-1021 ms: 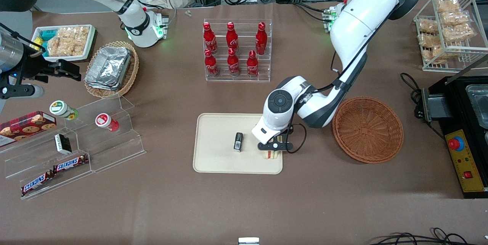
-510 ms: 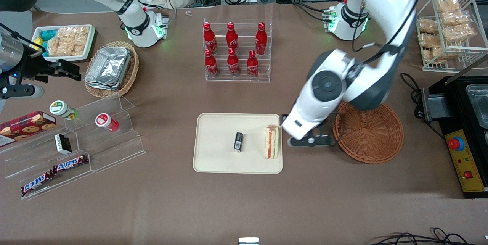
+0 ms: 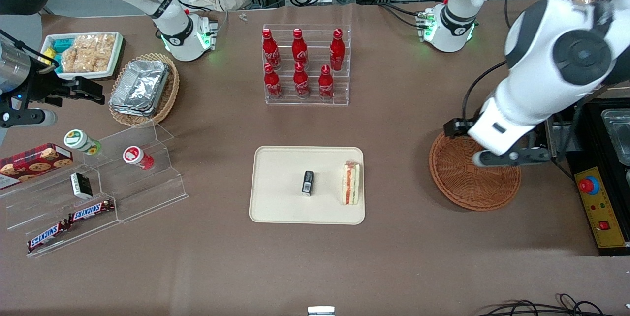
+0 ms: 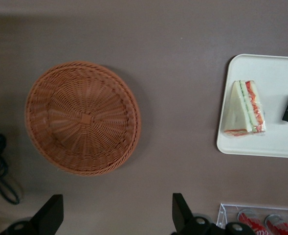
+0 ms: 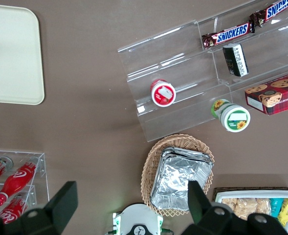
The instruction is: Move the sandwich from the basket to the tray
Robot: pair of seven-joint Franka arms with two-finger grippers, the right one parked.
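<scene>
The sandwich lies on the cream tray, near the tray's edge toward the basket, beside a small black box. The reddish-brown wicker basket has nothing in it. My left gripper hangs high above the basket's rim toward the working arm's end, open and holding nothing. The left wrist view shows the basket, the sandwich on the tray, and the gripper with its fingers spread wide over bare table.
A clear rack of red bottles stands farther from the camera than the tray. A black machine with a red button and a wire rack of snacks stand toward the working arm's end. Acrylic shelves stand toward the parked arm's end.
The gripper let go of the sandwich on the tray, rose and swung away toward the working arm's end, ending above the basket. The sandwich stays on the tray.
</scene>
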